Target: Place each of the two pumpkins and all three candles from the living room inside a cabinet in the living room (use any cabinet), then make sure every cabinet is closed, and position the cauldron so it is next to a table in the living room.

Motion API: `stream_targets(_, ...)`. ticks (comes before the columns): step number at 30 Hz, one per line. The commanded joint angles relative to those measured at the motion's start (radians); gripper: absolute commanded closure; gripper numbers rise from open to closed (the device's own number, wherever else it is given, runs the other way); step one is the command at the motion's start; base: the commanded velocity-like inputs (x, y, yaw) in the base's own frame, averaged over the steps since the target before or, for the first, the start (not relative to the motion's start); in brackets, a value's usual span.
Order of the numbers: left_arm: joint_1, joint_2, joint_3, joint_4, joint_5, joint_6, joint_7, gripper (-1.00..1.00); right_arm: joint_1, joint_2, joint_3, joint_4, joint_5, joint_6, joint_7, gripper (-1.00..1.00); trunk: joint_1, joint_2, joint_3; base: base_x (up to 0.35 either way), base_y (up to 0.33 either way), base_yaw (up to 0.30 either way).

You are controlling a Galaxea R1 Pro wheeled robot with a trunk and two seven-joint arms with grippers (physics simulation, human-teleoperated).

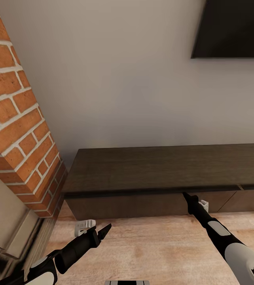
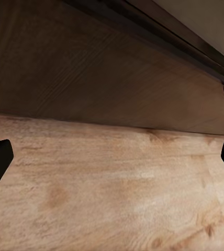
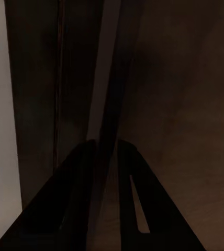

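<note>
Looked like the drawer step: right gripper (image 1: 185, 195), fingers nearly together, sat at the cabinet (image 1: 154, 168) top-front seam, left gripper (image 1: 105, 230) wide and empty; next, hook and pull.

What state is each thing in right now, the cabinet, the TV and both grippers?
cabinet: drawer fronts shut, top bare.
TV: on the wall, screen dark.
left gripper: open, empty, low over the floor.
right gripper: nearly shut, empty, fingertips at the cabinet's top front edge.
</note>
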Motion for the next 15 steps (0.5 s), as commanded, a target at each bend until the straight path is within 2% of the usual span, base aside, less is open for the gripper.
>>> stream_targets(1, -0.002, 0.001, -0.005, -0.001, 0.008, -0.009, 0.004, -1.00, 0.000, 0.000, -0.005, 0.001, -0.004, 0.010, 0.001, 1.00, 0.000, 0.000, -0.001, 0.000, 0.000, 0.000)
stream_targets(15, -0.002, 0.000, -0.005, -0.001, 0.008, -0.009, 0.004, -1.00, 0.000, -0.002, -0.005, 0.003, -0.004, 0.011, 0.001, 1.00, 0.000, 0.000, -0.001, 0.000, 0.000, 0.000)
